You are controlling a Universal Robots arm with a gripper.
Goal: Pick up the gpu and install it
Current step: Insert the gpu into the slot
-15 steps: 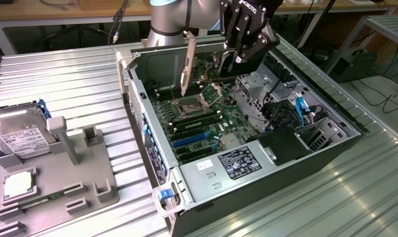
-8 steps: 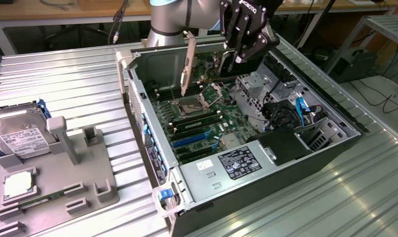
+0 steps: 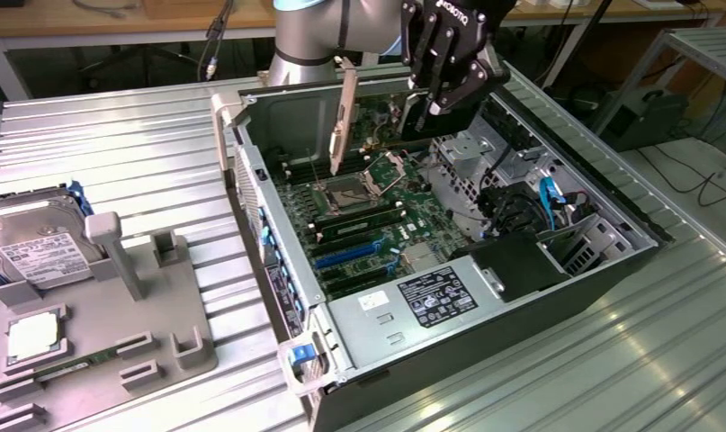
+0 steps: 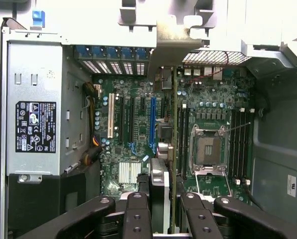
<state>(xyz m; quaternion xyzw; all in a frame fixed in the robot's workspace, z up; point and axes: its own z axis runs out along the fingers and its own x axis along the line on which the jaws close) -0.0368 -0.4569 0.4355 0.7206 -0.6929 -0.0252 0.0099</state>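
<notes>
The gpu hangs over the open computer case, its long silver bracket pointing down on the exterior view's left. My gripper is shut on the card's other end, above the motherboard. In the wrist view the gpu appears edge-on as a thin green strip running away from my gripper, with the black fingers pressed on either side. The card floats above the board between the blue slot and the memory sticks, clear of any slot.
A grey fixture on the exterior view's left holds a hard drive and a small square cpu chip. Inside the case are the power supply, the processor socket and cables. Ribbed metal table surrounds it.
</notes>
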